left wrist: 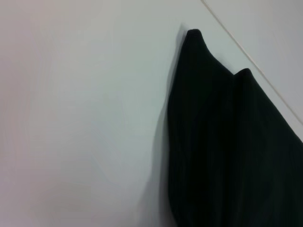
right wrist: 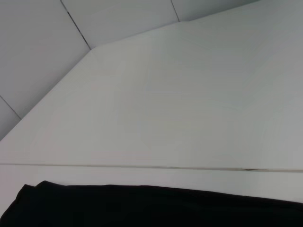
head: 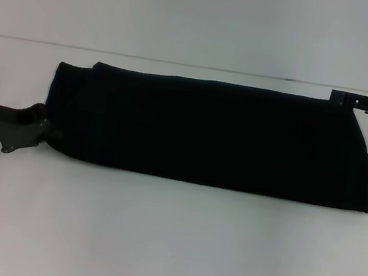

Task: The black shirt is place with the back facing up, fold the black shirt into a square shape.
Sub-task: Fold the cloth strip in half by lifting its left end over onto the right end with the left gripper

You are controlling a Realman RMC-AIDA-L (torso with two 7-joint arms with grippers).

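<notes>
Soft, matt black cloth of the shirt [head: 213,132] lies on a smooth white table [head: 166,247]; beside it, the left gripper [head: 31,131] shows matt black.

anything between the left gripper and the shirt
Nothing. In the head view the left gripper is right at the left end of the black shirt, with no gap to see. Whether it grips the cloth can't be told.
</notes>
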